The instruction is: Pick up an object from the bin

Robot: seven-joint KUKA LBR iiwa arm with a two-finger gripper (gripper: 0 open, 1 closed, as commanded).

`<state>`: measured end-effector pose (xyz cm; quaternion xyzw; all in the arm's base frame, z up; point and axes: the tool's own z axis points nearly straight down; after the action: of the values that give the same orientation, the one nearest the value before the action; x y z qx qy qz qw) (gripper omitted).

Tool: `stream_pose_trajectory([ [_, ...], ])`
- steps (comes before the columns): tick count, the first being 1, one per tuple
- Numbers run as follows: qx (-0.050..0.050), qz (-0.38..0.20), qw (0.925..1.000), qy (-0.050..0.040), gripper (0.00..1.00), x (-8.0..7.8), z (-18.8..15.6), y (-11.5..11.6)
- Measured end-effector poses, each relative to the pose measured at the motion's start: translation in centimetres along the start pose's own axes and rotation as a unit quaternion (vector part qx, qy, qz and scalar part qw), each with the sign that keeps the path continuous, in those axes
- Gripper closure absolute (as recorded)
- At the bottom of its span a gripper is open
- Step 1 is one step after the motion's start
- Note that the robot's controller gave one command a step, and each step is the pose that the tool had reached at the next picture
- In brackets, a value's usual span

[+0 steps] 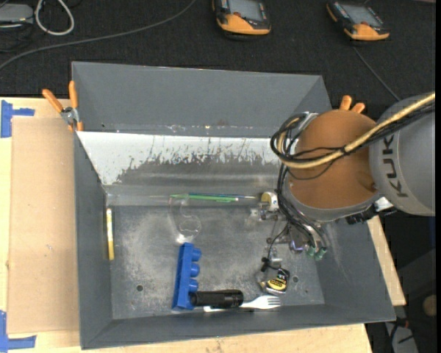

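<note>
**Gripper [273,262] low in the near-right part of the bin [206,101]**

Going left to right: a thin yellow stick [109,234] lies along the left wall. Next is a blue knobbly block [186,276], with a black cylinder [217,298] and a white plastic fork [259,302] by the near wall. A small black-and-yellow thing [278,279] sits right under the gripper. Can't tell how open the gripper is, or whether it's got hold of anything.

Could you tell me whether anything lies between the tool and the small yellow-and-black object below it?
Nothing visible does. The tool sits right over the yellow-and-black object near the front right of the bin; the white plastic fork and black cylinder lie beside it, not between.
</note>
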<state>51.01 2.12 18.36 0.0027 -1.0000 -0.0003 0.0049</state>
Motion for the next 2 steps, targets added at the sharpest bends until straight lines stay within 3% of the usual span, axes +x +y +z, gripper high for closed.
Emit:
stream_pose_trajectory([
  [1, 0.0, 0.001, 1.0, -0.004, 0.0, -0.2, -0.4, 0.0],
  [2, 0.0, -0.064, 0.9979, -0.0036, 0.0, 1.9, 8.0, 3.8],
])
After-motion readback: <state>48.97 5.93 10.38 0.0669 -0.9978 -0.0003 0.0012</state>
